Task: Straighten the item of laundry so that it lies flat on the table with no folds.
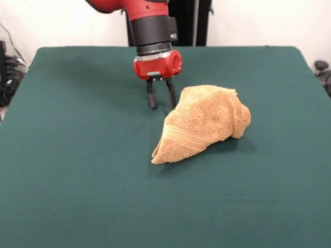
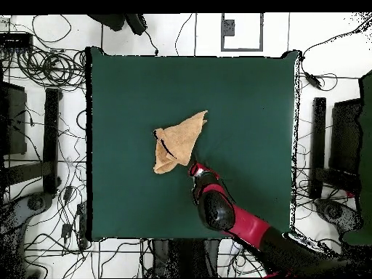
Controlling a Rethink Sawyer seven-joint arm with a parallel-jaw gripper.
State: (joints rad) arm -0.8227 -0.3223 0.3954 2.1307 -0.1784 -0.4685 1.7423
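Pale plain wall (image 1: 269,23) seen at 12 o'clock in front view, crossed by dark upright post (image 1: 199,20). White floor (image 2: 43,94) shown in overhead view, strewn with tangled black cables (image 2: 43,65) at 9 and 10 o'clock. Dark equipment, possibly stands (image 2: 341,149), placed at 3 o'clock. Lighting even.
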